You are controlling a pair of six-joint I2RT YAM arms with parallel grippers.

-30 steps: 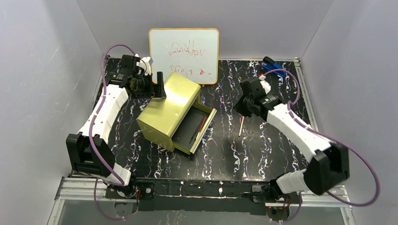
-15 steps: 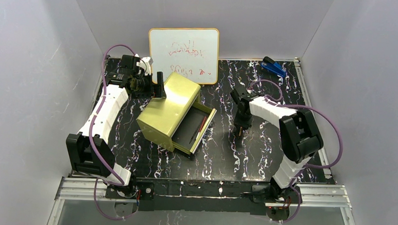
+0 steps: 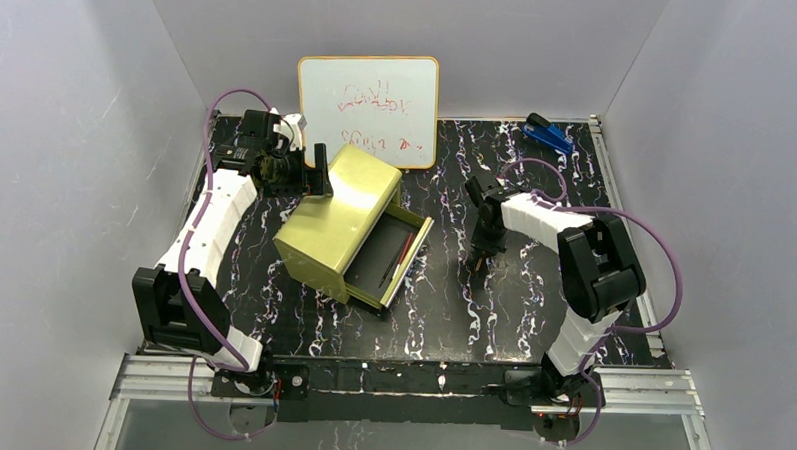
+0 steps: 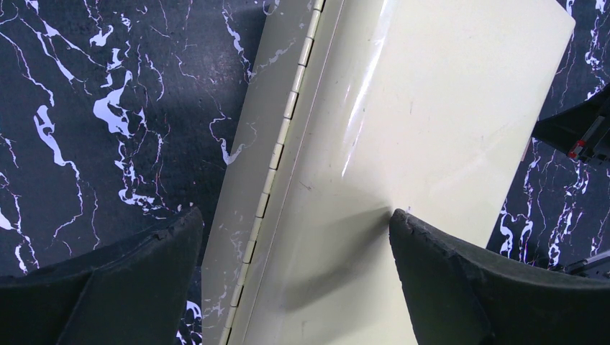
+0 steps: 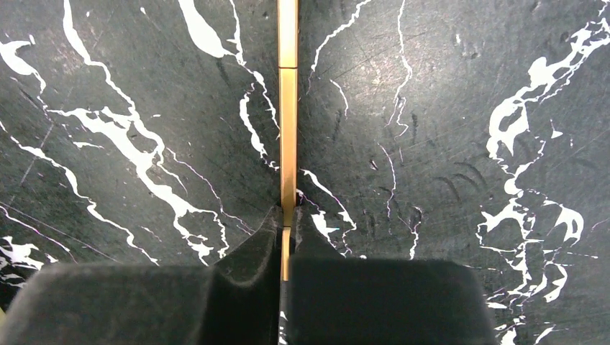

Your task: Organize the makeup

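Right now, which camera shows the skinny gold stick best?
The right wrist view. There the gold stick runs straight up the middle of the picture, pinched at its near end by the right gripper. In the top view that gripper hides nearly all of it. The left wrist view shows the yellow box, not the stick.

A: Right wrist cam, what's in it?
B: Thin gold stick (image 5: 288, 129) running straight up frame centre, from the top edge down into the right gripper (image 5: 286, 219). Seam across it near the top.
A: Grip?
B: Dark fingers (image 5: 248, 251) pinched on its lower end, no gap either side.
A: Background?
B: Black marble-pattern tabletop (image 5: 446, 144) with white veins. Can't tell whether the stick touches it.
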